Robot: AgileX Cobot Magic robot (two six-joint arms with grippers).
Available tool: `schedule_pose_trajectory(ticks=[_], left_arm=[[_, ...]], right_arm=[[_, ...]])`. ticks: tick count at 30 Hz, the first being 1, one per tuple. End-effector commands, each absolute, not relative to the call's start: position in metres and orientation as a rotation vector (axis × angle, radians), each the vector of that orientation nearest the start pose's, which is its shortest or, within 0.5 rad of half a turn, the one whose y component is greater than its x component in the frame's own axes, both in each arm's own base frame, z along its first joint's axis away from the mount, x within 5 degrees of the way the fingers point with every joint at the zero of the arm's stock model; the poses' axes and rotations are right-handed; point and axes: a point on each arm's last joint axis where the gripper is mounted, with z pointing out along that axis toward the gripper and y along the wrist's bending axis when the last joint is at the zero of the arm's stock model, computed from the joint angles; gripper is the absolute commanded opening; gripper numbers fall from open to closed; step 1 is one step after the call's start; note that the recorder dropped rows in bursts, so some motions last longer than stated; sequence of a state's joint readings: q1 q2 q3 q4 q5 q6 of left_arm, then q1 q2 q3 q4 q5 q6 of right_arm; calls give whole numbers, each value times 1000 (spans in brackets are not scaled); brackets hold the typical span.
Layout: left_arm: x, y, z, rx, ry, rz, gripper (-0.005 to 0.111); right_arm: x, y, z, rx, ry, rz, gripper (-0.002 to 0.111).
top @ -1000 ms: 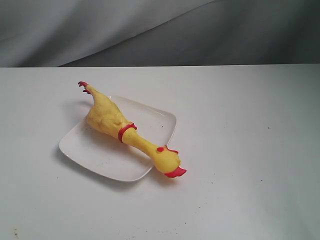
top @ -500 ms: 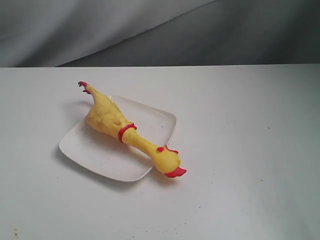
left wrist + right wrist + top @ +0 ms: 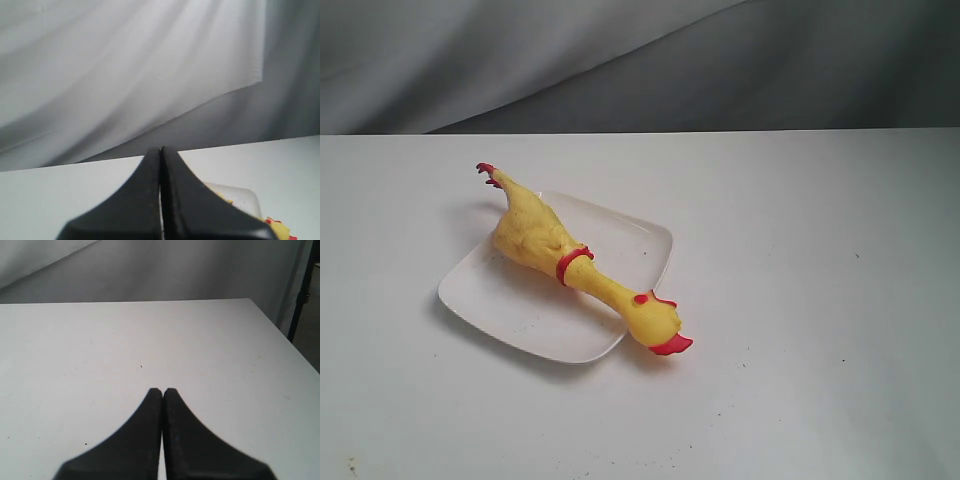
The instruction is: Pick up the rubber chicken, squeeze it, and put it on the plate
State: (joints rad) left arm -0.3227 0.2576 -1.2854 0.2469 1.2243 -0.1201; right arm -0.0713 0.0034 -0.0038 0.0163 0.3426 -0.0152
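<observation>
The yellow rubber chicken (image 3: pixel 560 255) lies diagonally across the white plate (image 3: pixel 510 310). Its red feet stick out past the far left rim and its red-beaked head overhangs the near right rim. No gripper shows in the exterior view. In the left wrist view my left gripper (image 3: pixel 161 149) is shut with nothing in it; a corner of the plate (image 3: pixel 245 197) and a bit of the chicken (image 3: pixel 280 229) peek out beside its fingers. My right gripper (image 3: pixel 163 390) is shut and empty above bare white table, away from both objects.
The white table (image 3: pixel 800 300) runs to a far edge against a grey draped cloth (image 3: pixel 620 60). In the right wrist view the table's side edge (image 3: pixel 280 330) shows, with a dark stand pole (image 3: pixel 302 290) beyond it.
</observation>
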Motion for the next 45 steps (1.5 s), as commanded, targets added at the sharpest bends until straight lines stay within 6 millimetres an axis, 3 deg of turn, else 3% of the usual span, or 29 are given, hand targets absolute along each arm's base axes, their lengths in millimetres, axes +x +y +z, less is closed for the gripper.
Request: schedule_pose_trajectory(ticks=[1,13,23,26,29,35,45], left_arm=[[-83,38,457,-34,1651,5,0],[-90,18,457,-239,1637,196,0],[-91,12,456,-245,1635,163,0],[-88,4,465,-167,1443,83,0],[-84,-3,462,-77,1297,39,0],[-49,-4,422,-40,1220,19,0],[21,1,318,-62,1212,9,0]], right_arm=[[53,-4,182,71,1825,-49,0],[53,-4,182,73,1825,-47,0],[53,-4,182,71,1825,-49,0],[53,-4,182,71,1825,-49,0],[53,-4,182,71,1825,-49,0],[53,-4,182,71,1825,-49,0],[53,-4,182,73,1825,-47,0]])
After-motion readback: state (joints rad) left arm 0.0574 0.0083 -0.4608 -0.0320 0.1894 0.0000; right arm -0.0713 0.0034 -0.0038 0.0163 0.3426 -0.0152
